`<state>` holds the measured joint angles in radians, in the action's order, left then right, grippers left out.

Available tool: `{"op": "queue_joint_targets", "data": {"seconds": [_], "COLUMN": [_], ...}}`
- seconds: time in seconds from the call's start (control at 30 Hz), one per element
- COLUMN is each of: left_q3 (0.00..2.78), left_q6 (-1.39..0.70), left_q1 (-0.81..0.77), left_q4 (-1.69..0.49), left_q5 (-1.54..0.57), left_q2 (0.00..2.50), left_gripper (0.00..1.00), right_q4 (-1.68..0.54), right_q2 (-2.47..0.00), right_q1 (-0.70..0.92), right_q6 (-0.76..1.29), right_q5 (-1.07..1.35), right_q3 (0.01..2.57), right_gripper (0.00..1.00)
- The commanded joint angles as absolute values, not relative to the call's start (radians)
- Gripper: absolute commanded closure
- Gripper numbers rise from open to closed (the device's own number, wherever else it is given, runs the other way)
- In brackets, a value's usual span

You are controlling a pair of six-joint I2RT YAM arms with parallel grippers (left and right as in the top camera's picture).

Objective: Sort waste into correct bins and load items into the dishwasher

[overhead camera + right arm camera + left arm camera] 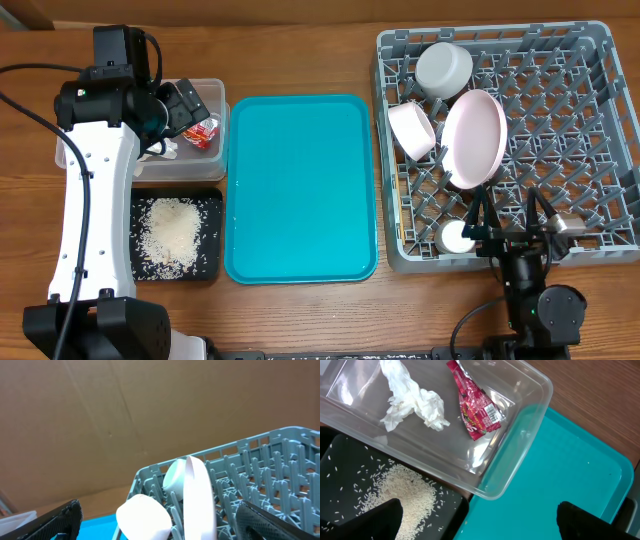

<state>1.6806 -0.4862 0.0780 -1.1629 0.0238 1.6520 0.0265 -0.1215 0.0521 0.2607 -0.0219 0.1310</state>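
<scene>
The crumpled white tissue [415, 402] and the red snack wrapper [475, 407] lie in the clear tub [520, 460]. In the overhead view the wrapper [203, 132] shows beside my left gripper [185, 105], which hovers open and empty over the tub [215, 90]. Rice [172, 230] is heaped in the black tray [205, 265]. The grey dish rack [590, 150] holds the bowl [443, 68], saucer [412, 128], pink plate [473, 138] and white cup [457, 238]. My right gripper [510, 215] is open and empty over the rack's front edge. I see no chopsticks.
The teal serving tray [300, 190] lies between the bins and the rack. In the left wrist view my open fingers [480, 522] straddle the black tray's corner [455, 510] and the teal tray [560, 475]. The right wrist view shows the plate edge-on [200, 495].
</scene>
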Motion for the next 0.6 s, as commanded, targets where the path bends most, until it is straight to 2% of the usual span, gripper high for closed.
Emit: {"op": "queue_joint_targets", "data": {"seconds": [0.0,0.57], "left_q3": [1.689,1.689], "left_q6": [-0.464,-0.464], "left_q1": [0.072,0.072], "left_q4": [-1.163,-1.163], "left_q5": [0.033,0.033], "left_q2": [1.647,1.647], "left_gripper": [0.00,0.00], "right_q4": [0.033,-0.014], "right_q2": [-0.073,-0.002], "right_q1": [0.036,-0.015], "right_q6": [0.266,0.253], "right_q5": [-0.011,0.045], "right_q3": [0.092,0.007], "right_gripper": [0.00,0.00]}}
